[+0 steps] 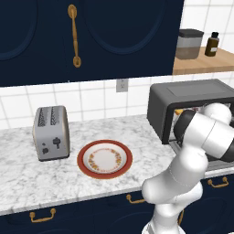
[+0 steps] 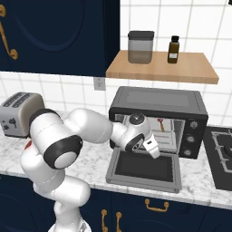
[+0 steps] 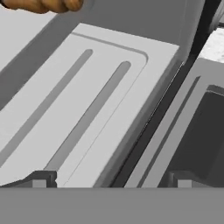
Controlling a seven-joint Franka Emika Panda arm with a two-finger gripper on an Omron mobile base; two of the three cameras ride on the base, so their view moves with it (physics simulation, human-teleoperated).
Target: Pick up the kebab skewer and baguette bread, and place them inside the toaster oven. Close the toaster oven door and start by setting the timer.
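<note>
Right now your gripper (image 2: 154, 152) hangs at the mouth of the toaster oven (image 2: 158, 120), fingers spread apart and holding nothing. The toaster oven door (image 2: 144, 168) lies folded flat so the cavity is reachable. You can count one kebab skewer (image 2: 161, 124) inside and one baguette bread (image 3: 41, 5) on the rack. One plate (image 1: 104, 158) sits bare beside one toaster (image 1: 51, 132).
</note>
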